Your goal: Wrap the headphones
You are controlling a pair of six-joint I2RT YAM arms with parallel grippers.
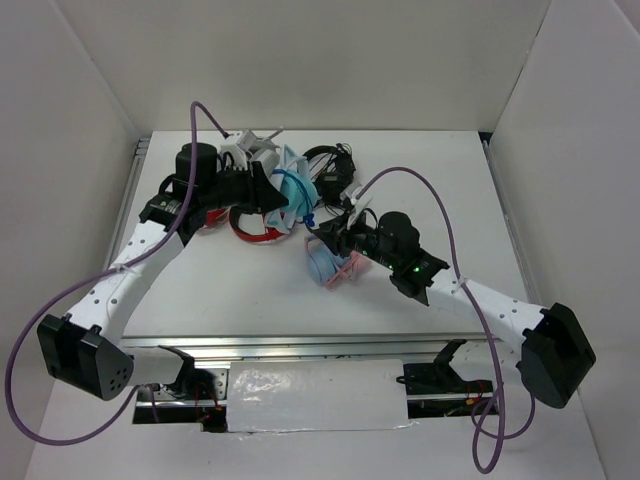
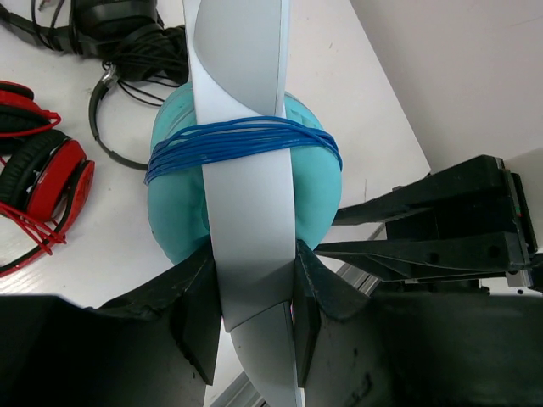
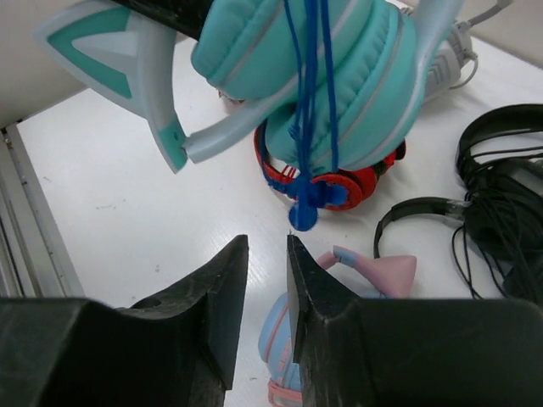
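Top view: the left gripper point(image 1: 262, 190) holds the headphones point(image 1: 292, 190) over the rear middle of the table point(image 1: 200, 290); their axis is unclear here.

Left wrist view: its fingers point(image 2: 199, 318) clamp the pale headband point(image 2: 246, 85), which runs straight away from them, with the blue cable point(image 2: 246, 140) wound crosswise.

Right wrist view: the right gripper point(image 3: 265, 254) stands slightly parted and empty, with the blue plug point(image 3: 304, 212) dangling downward just above it.
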